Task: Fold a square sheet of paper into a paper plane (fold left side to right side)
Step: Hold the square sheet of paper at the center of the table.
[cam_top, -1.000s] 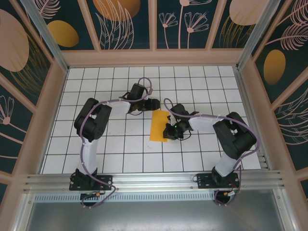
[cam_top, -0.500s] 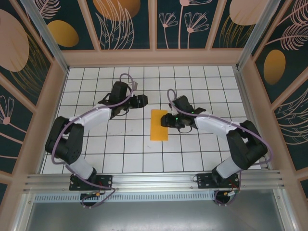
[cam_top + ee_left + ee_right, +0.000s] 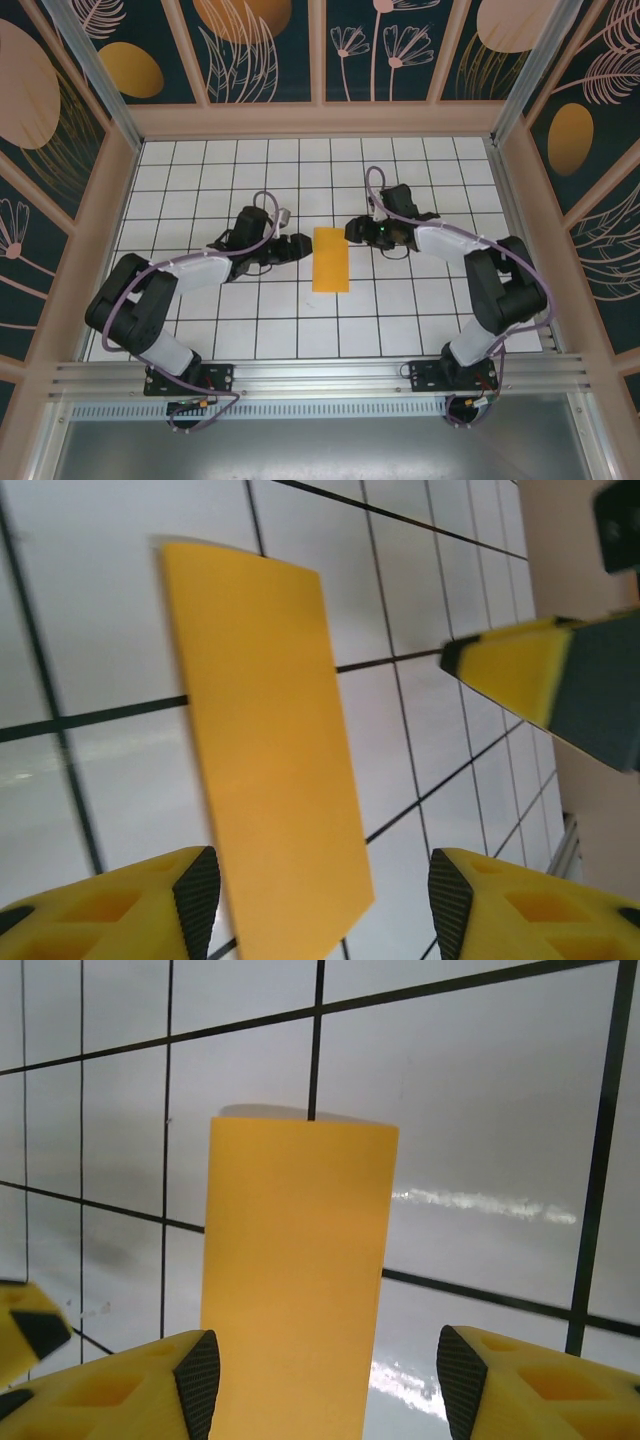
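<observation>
Here the white grid table (image 3: 250,320) carries everything. The left arm (image 3: 190,272) reaches in from the left and the right arm (image 3: 470,250) from the right, both bent toward the middle. Between them lies the sheet of paper (image 3: 331,259), orange-yellow, flat on the tiles near the table's centre. It shows as a narrow rectangle, its long side running away from the bases. The left gripper (image 3: 300,245) is just beside the paper's left edge, its two fingers apart and holding nothing. The right gripper (image 3: 352,230) is at the paper's far right corner, fingers also apart and empty. Whether either touches the paper I cannot tell.
</observation>
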